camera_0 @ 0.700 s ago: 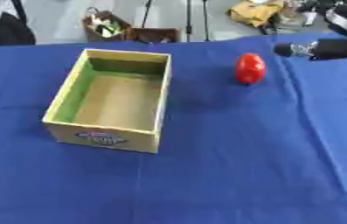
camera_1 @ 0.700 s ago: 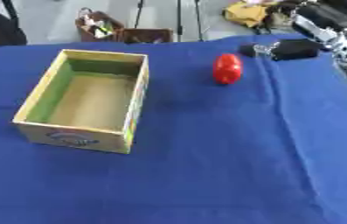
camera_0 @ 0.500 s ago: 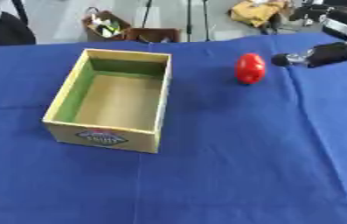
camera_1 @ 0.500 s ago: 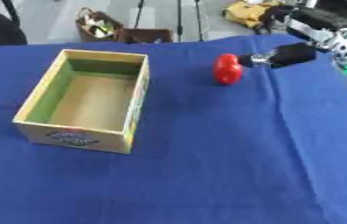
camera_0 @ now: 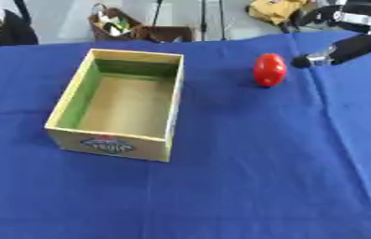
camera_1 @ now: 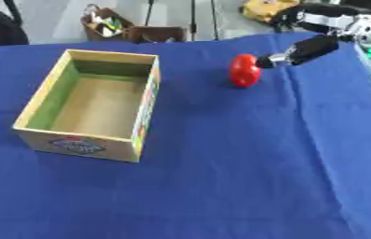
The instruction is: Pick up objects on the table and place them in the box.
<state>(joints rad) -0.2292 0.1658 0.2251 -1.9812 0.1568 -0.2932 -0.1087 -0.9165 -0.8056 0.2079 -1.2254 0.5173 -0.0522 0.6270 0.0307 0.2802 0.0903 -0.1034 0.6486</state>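
I see my right hand reaching in from the upper right of the frame, its dark fingers stretched out straight and holding nothing; the tips sit just beside the red egg-shaped object, and I cannot tell whether they touch it. That red object stands upright on the blue cloth of the tabletop, in the upper right part of the frame. Well apart from it, at centre left, the open cardboard box rests on the cloth with a green inner wall on its left side and a printed label on its near face
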